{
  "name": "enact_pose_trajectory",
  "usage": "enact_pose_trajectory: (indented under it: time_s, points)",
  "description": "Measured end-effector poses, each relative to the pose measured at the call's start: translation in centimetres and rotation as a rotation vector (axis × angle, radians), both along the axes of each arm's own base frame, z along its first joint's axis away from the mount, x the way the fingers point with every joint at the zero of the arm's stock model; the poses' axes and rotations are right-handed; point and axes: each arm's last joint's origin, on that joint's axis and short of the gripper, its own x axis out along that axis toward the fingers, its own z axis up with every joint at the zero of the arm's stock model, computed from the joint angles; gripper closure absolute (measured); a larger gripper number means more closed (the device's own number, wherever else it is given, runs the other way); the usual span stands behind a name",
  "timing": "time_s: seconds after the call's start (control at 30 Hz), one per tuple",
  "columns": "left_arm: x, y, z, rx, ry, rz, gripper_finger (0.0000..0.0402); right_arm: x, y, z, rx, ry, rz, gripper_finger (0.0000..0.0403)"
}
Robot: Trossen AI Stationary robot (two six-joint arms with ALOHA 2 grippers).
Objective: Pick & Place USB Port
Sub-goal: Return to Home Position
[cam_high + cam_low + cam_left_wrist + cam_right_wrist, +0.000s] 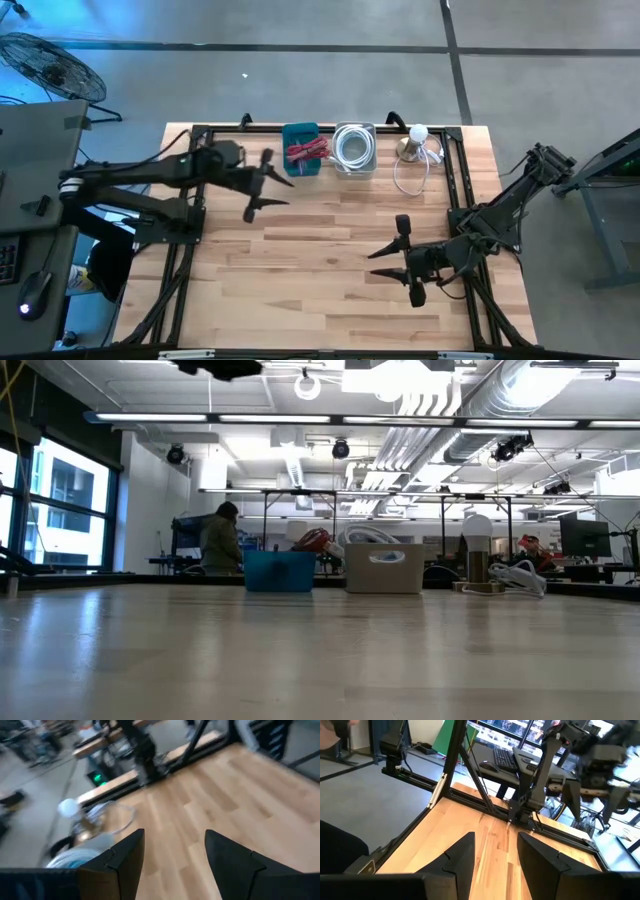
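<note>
Charger cables (308, 150): a red and pink tangle lying inside the blue bin (300, 172), which stands at the far edge of the table (330, 300). In the low view some loops stand up above the bin's rim.
White cable (353, 146): coiled inside the gray bin (355, 171), just beside the blue bin on the side toward the right arm.
Left gripper (270, 186): raised above the wood, near the blue bin, on the bin's side toward the left arm's base. Its fingers are spread apart with nothing between them.
Right gripper (395, 262): well apart from the blue bin, over the front right part of the table. Its fingers are spread and empty.
Lamp (417, 135): past the gray bin from the blue bin, with its white cord (405, 180) looping loose on the wood.
Progress: the sorting looks done, since no cable lies outside the bins. Only the arms' retreat seems to be left.
Risk: the left gripper is the one close to the blue bin. A low or sideways pull-back could clip the rim or hook a raised loop, dragging a cable out or shifting the bin.
Lesser risk: the right arm could catch the lamp's cord if it swings toward it.
</note>
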Motion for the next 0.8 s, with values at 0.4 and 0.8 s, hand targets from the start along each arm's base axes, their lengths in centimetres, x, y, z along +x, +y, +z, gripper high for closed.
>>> enact_pose_trajectory:
  time_s: [0.4,0.8]
  points:
    - [-5.5,-3.1,0.9,0.174,0.068,0.128,0.0199,0.4,-0.5,0.1,0.021,-0.007,-0.029,0.0263]
    - [-9.1,-3.4,0.3,0.194,0.058,0.168,0.0199,0.8,-1.1,0.1,0.047,-0.003,-0.056,0.0263]
